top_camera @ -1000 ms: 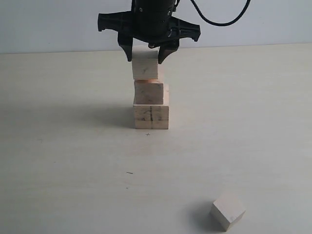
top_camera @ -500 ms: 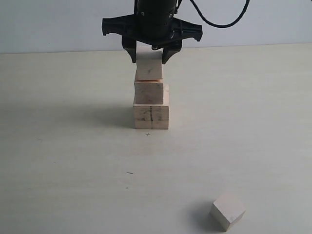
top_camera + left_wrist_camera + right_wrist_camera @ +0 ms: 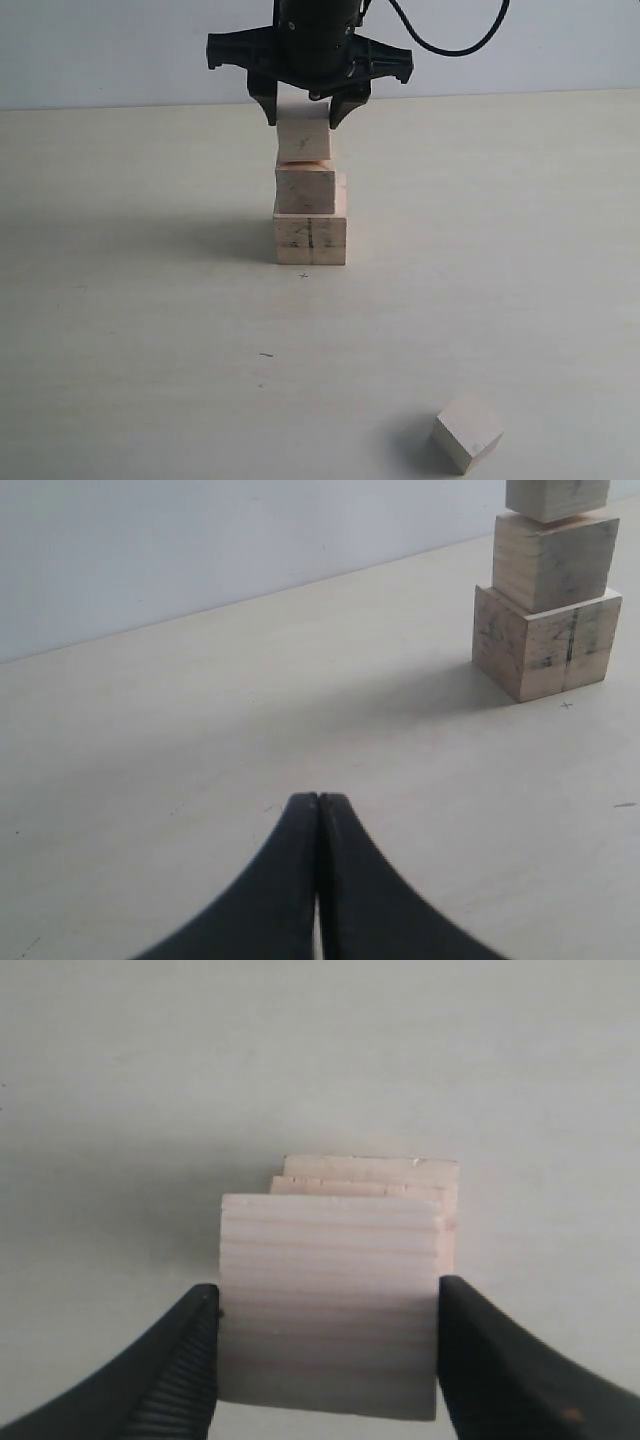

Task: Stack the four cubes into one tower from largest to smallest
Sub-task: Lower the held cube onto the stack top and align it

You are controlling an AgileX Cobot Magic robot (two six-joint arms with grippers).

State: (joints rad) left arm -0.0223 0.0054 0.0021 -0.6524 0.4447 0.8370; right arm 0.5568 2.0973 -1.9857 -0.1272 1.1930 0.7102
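- Exterior view: I see my right pincer (image 3: 304, 118) clamped on the third cube (image 3: 304, 140), one finger on each side of its upper half.
- Straight beneath the pincer, that cube meets the second cube (image 3: 305, 190), which sits on the largest cube (image 3: 310, 238) with its dark seam facing the camera. I cannot tell whether the held cube's weight is fully down.
- The smallest cube (image 3: 467, 433) lies alone on the worktop (image 3: 150, 300), well apart from the right pincer, nearer the camera and off to the pincer's right in this view (turned corner-on).
- Left wrist view: my left pincer (image 3: 318, 820) is closed tip to tip with nothing in it. The tower (image 3: 548, 610) stands well ahead of it and off to one side, its top cut off by the frame.
- Right wrist view: the right pincer (image 3: 330, 1350) grips the third cube (image 3: 330, 1300) by two opposite faces, the grain running straight across. The edges of the two lower cubes peek out past its far side.
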